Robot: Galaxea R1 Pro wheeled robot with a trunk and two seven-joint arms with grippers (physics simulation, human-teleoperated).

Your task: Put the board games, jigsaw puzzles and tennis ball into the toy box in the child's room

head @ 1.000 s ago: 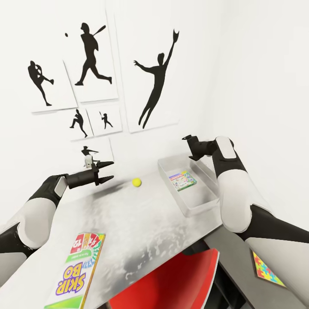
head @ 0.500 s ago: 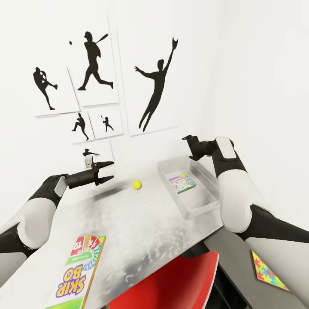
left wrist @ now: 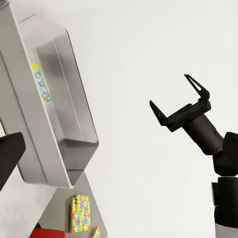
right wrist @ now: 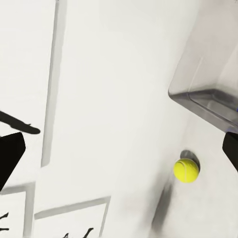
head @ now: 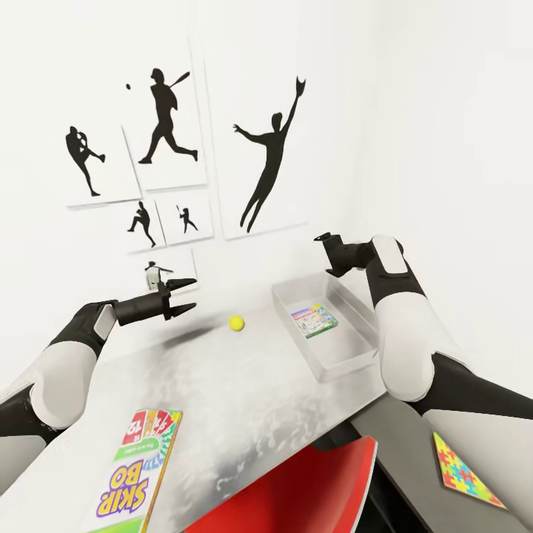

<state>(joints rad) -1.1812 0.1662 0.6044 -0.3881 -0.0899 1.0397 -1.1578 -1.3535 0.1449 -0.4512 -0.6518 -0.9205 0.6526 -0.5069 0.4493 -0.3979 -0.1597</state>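
The ball [head: 236, 323] lies on the table [head: 244, 400] at centre frame in the head view, in the open between the left gripper [head: 180, 295] and the box [head: 326, 329], touching neither. The box sits at right of centre near the far edge, just beside the white wall; a game [head: 314, 320] with a colourful cover lies flat on its floor. A second game [head: 135, 481], printed SKIP BO, rests at lower left by the near table edge, well apart from the ball. One puzzle [head: 465, 471] lies on the lower dark cabinet top [head: 414, 444] at lower right.

The tabletop is pale grey and mottled with dark smudges. A red chair [head: 296, 488] pokes out beneath its near edge at bottom centre. On the wall at upper left hang white panels with black baseball silhouettes [head: 270, 159].

The left gripper hovers above the table left of the ball, jaws spread and empty. The right gripper [left wrist: 179, 102] is raised above the box's far end; the left wrist view shows its jaws spread wide, holding nothing. The right wrist view shows the ball [right wrist: 186, 170] beside the box's corner [right wrist: 208, 94]
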